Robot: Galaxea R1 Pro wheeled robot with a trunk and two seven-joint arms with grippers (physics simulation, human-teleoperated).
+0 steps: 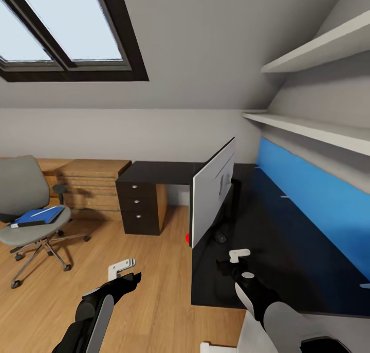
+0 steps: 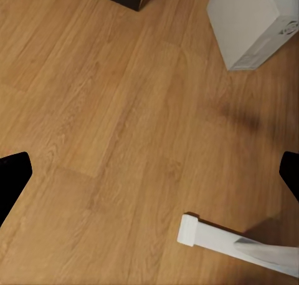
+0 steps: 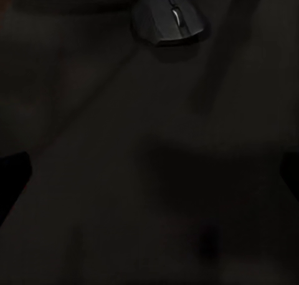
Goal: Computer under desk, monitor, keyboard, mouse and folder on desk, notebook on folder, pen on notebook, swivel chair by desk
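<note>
Sloping pale walls and a dark-framed skylight (image 1: 67,34) close over the bedroom's plank floor (image 1: 154,270), with the long black desk (image 1: 288,260) running along the right wall as the working surface. Largest on it is the monitor (image 1: 213,196), upright near the surface's edge and turned so its pale back faces the camera; it looks heavy and top-weighted, best steadied by the frame or foot rather than the screen. On the floor stands the computer (image 2: 246,23), a stiff grey tower. The swivel chair (image 1: 28,209) sits well apart at the left, carrying the blue folder (image 1: 41,215), flat, light and probably slippery, best pinched at an overhanging edge. The mouse (image 3: 168,17) lies on the surface beside the monitor's foot, small, smooth and rounded, so a grasp across its narrow sides seems safest. Right gripper (image 1: 232,260) hovers just short of it, fingers spread and empty; left gripper (image 1: 123,271) hangs over the floor, likewise spread and empty.
</note>
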